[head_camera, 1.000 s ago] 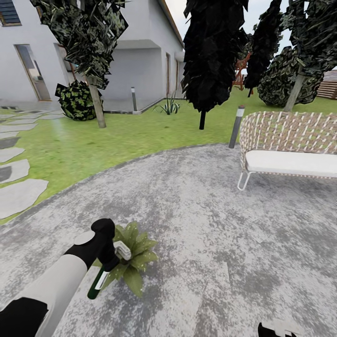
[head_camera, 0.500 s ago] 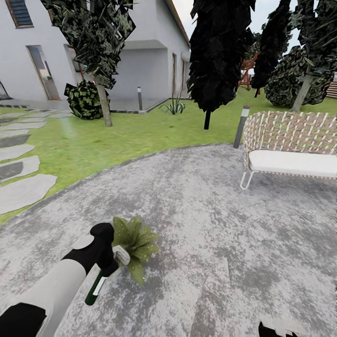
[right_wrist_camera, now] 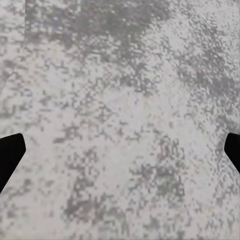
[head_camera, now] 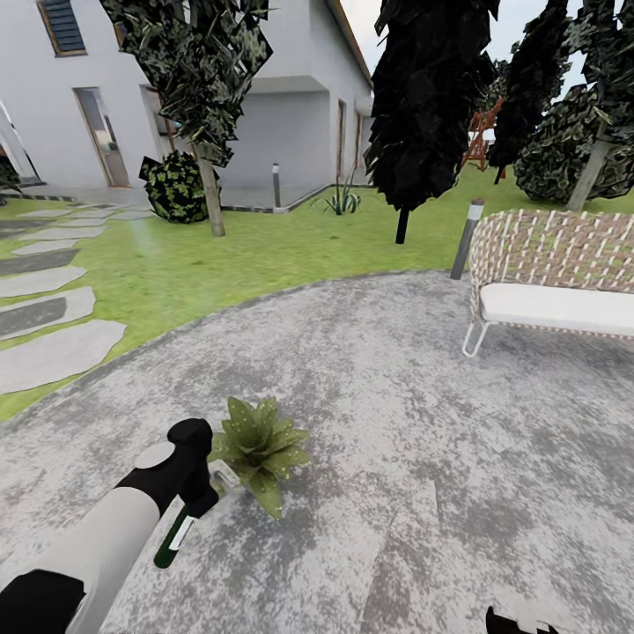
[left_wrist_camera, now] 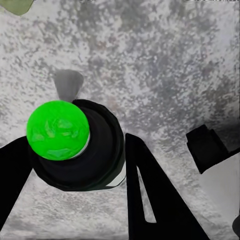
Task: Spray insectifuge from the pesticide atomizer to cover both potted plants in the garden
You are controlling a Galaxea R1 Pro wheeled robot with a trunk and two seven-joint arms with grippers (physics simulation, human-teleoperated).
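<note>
Right now your left gripper (head_camera: pixel 201 504) pinches the pesticide atomizer (head_camera: pixel 175 543), its long axis slanting down toward you, just beside 1 potted plant (head_camera: pixel 260 443), which lies ahead and slightly right.

1. A woven wicker bench (head_camera: pixel 555 264) with a white cushion (head_camera: pixel 556 307) is seen at two o'clock on the paving.
2. A short grey lamp post (head_camera: pixel 467 239) is placed just beside the bench, at its near end.
3. A dark tree (head_camera: pixel 429 97) is seen at one o'clock on the grass.
4. A second tree (head_camera: pixel 198 79) is found at eleven o'clock, with a round bush (head_camera: pixel 176 186) beside its trunk.
5. A white house (head_camera: pixel 176 97) is seen at eleven o'clock, behind the trees.
6. A smaller lamp post (head_camera: pixel 276 187) is set near the house wall.
</note>
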